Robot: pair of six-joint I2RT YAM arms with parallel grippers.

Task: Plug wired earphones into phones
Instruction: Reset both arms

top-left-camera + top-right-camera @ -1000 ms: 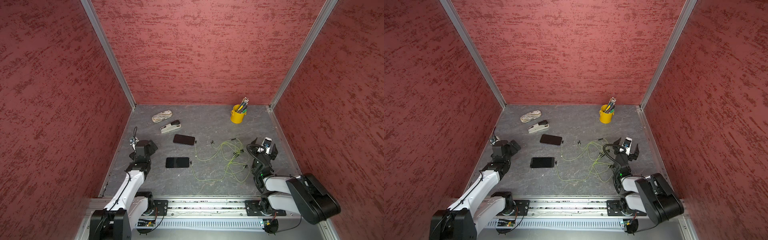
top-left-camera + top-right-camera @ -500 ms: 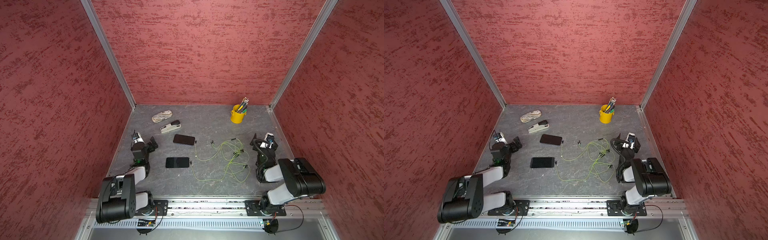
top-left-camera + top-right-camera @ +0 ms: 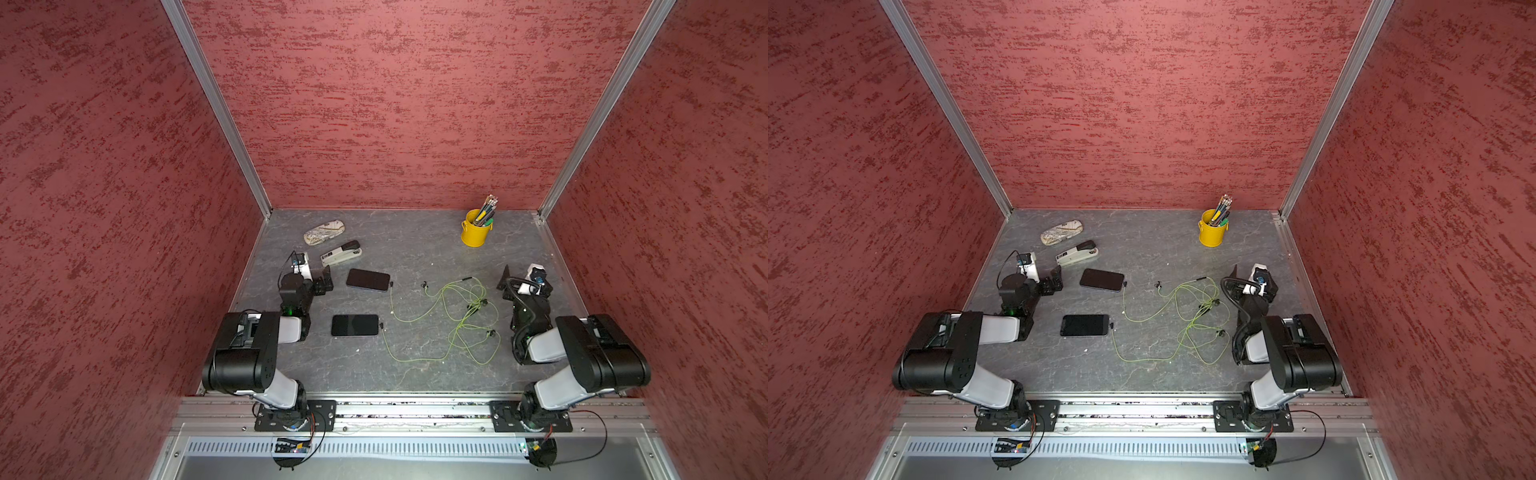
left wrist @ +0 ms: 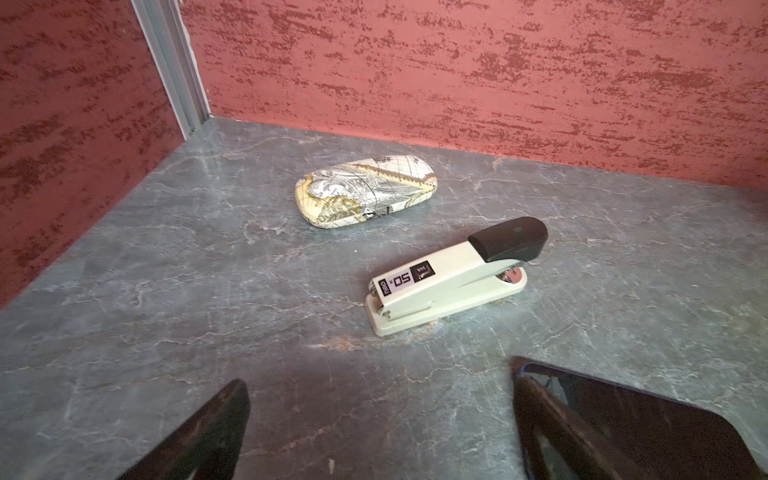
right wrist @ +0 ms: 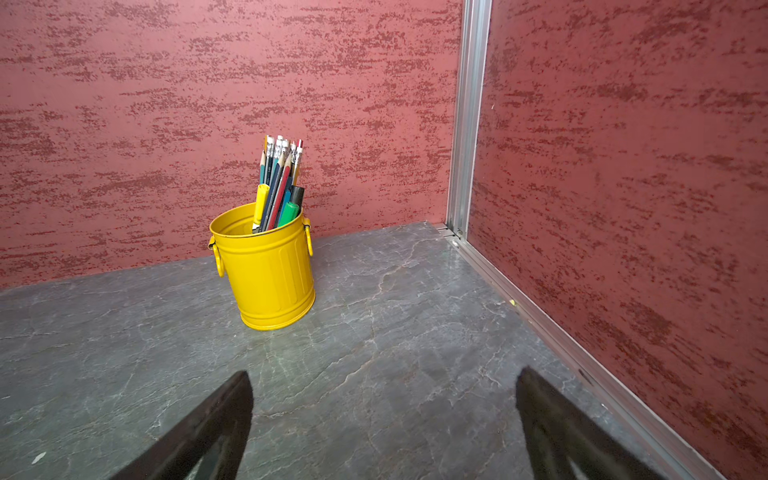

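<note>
Right, with your left gripper (image 4: 378, 376) and right gripper (image 5: 385, 374) both gaping empty, mind the limp, feather-light yellow-green earphone cables (image 3: 478, 305) sprawled at three o'clock of the two slick flat black glass phones (image 3: 368, 279) (image 3: 355, 325): pinch a stiff black plug (image 3: 391, 285), never the cord.

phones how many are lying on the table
2. The far phone lies beside the stapler; the near phone lies flat, closer to the front rail. None seems hidden.

A patterned beige case (image 3: 323, 232) lay on the grey surface (image 3: 415, 243) near a back corner, a stapler (image 3: 341, 253) just beside it; a yellow bucket (image 3: 476, 232) held pencils (image 3: 485, 206), well apart.
</note>
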